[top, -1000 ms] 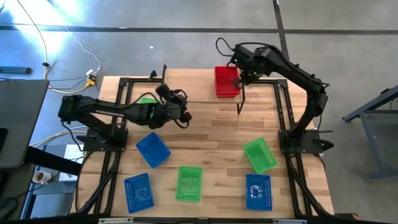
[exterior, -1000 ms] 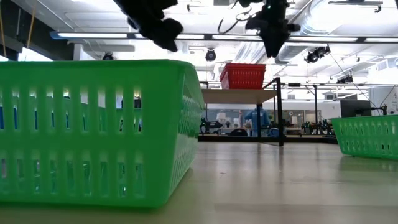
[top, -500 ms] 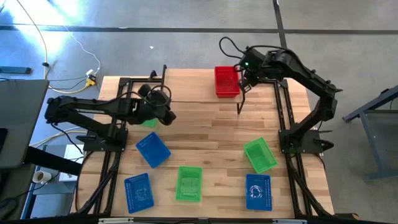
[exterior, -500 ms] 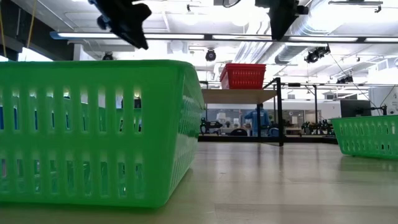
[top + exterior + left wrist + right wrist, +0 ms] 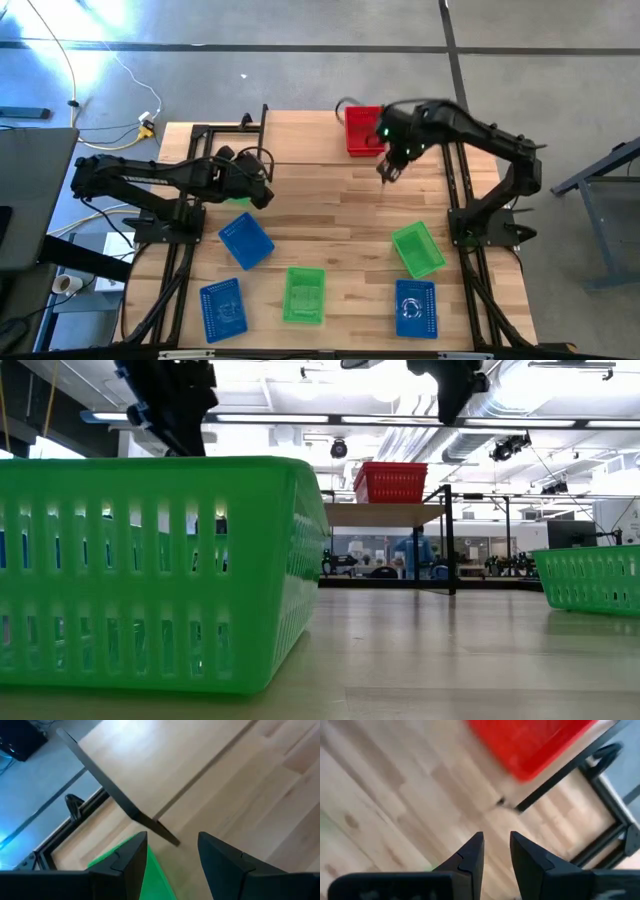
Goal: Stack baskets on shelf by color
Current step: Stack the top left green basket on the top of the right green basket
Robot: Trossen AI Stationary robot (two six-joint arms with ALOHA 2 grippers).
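Observation:
A red basket (image 5: 362, 130) sits on the right end of the shelf (image 5: 310, 140); it also shows in the low view (image 5: 390, 482) and the right wrist view (image 5: 530, 740). My right gripper (image 5: 390, 166) hovers open, fingers close together (image 5: 496, 851), just in front of the shelf's right end. My left gripper (image 5: 258, 188) is open (image 5: 172, 855) above a green basket (image 5: 238, 197), whose corner shows between its fingers (image 5: 150, 870). Two more green baskets (image 5: 304, 295) (image 5: 418, 248) and three blue baskets (image 5: 245, 240) (image 5: 222, 307) (image 5: 416, 307) rest flat on the table.
The shelf's black leg (image 5: 385, 176) stands right by my right gripper. Black frame rails run along the table's left (image 5: 180, 250) and right (image 5: 460, 200) sides. Bare wood lies in the table's middle (image 5: 330, 215). A green basket (image 5: 150, 570) fills the low view's left.
My right gripper has drawn back from above the red basket toward the table's near edge, ending in front of the shelf. My left gripper has moved toward the table's left, coming over the green basket there. No basket has moved.

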